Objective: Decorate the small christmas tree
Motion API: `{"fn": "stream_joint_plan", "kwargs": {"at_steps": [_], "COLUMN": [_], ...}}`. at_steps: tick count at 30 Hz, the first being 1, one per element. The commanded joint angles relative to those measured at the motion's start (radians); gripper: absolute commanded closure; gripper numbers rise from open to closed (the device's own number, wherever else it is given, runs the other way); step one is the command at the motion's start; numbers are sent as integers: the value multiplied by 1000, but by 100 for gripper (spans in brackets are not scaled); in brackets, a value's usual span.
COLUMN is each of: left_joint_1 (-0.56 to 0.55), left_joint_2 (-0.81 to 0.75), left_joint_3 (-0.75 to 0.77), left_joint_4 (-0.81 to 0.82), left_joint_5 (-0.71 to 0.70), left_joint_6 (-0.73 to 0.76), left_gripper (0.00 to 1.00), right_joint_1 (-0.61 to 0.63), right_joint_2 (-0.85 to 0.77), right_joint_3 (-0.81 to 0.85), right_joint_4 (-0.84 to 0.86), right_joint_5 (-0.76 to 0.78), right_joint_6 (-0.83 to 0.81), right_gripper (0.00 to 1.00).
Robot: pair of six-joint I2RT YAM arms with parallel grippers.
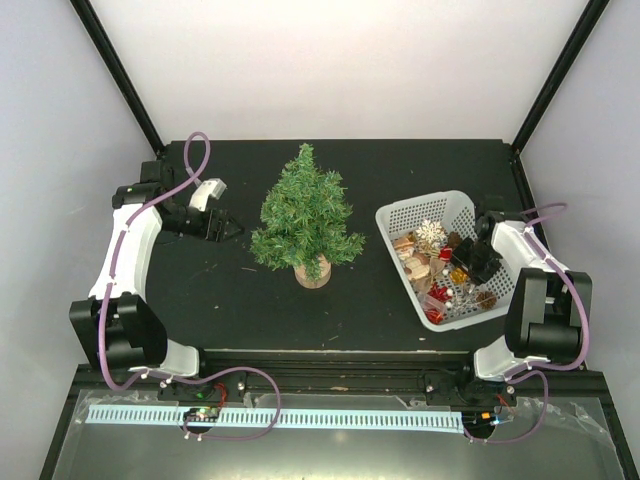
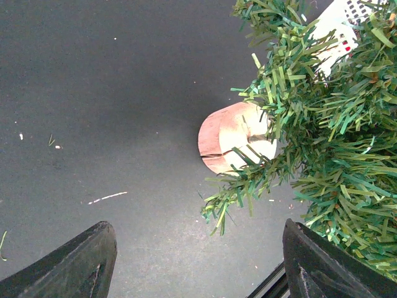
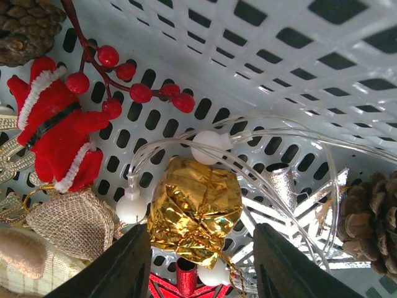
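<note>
Now: tree [image 1: 305, 215] upright at mid counter [image 1: 200, 290], on its wood stump [image 2: 232, 138]. Left pincer [image 2: 198, 267] released, wide and empty, well above the counter just left of the tree, stump ahead between its fingers. Right pincer [image 3: 201, 267] down inside the white basket [image 1: 400, 215] right of the tree, fingers parted either side of a gold foil ball [image 3: 195, 208], not clenched: a sliver of gap shows at one finger. Red Santa [image 3: 56, 124], berries [image 3: 139, 93], pine cone [image 3: 372, 223] lie around it
</note>
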Motion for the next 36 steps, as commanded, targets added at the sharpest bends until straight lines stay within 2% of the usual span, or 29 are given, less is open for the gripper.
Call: {"fn": "stream_joint_plan", "kwargs": {"at_steps": [1, 13, 27, 36], "left_joint_1": [3, 4, 4, 3], "left_joint_2": [-19, -17, -19, -20], "left_joint_3": [-4, -20, -30, -25], "left_joint_4": [16, 30, 39, 38], "left_joint_5": [20, 29, 32, 39], "left_joint_6": [-7, -10, -13, -18], "left_gripper": [26, 26, 26, 26], "right_joint_1": [-3, -2, 16, 15], "right_joint_2": [22, -4, -128, -95], "right_joint_3": [-28, -53, -6, -59], "right_joint_4": [15, 11, -64, -20], "right_joint_5": [-36, -19, 4, -7], "right_joint_6": [-22, -48, -64, -71], "right_gripper": [55, 67, 70, 71]}}
